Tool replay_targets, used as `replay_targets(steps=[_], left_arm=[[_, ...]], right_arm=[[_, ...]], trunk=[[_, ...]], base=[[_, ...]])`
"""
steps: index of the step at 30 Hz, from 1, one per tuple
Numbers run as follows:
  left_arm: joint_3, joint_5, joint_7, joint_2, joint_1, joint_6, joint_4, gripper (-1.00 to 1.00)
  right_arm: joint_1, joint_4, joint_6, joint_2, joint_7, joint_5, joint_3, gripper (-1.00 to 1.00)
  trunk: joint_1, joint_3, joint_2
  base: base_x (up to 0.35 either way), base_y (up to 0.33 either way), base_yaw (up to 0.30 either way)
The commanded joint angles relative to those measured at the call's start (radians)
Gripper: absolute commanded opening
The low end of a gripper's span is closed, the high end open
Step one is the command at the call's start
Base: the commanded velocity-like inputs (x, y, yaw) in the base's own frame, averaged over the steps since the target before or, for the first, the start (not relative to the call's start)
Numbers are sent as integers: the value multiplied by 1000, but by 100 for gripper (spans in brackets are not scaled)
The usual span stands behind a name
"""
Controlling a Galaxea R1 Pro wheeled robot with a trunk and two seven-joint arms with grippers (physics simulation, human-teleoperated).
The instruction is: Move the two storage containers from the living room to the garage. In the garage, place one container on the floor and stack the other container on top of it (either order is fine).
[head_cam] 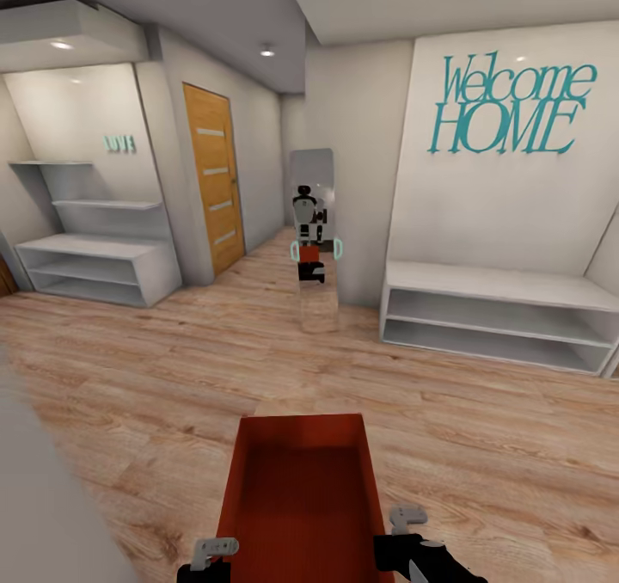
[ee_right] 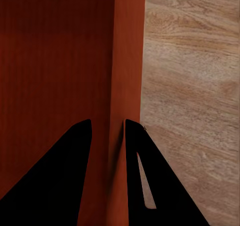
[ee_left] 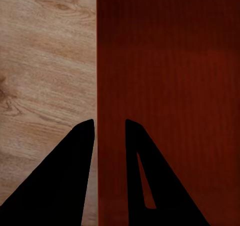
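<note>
Two grippers hold one orange-red storage container (head_cam: 301, 497) between them, above the light wood plank floor (head_cam: 481, 428). Your left gripper (ee_left: 110, 123) straddles the container's left wall, one finger outside over the floor and one inside over the ribbed bottom. Your right gripper (ee_right: 108, 122) is around the right wall (ee_right: 122, 86), which fills only part of the gap between its fingers. Whether the left fingers press their wall cannot be told. Ahead of the grippers stand a mirror (head_cam: 311, 222), a wooden door (head_cam: 212, 174) and white shelving (head_cam: 499, 316).
</note>
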Motion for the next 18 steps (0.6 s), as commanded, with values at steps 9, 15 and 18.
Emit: replay_targets(steps=[9,15,18], left_arm=[[-6,9,3,17,-1,-26,-2,-100],[-6,9,3,17,-1,-26,-2,-100],[-6,9,3,17,-1,-26,-2,-100]], right_arm=[[0,2,6,-1,-1,-2,3,-100],[0,2,6,-1,-1,-1,4,-100],[0,2,6,-1,-1,-1,4,-100]], trunk=[[1,-1,-1],[1,-3,-1],[1,-5,-1]], base=[[341,0,4],[341,0,94],[341,0,151]])
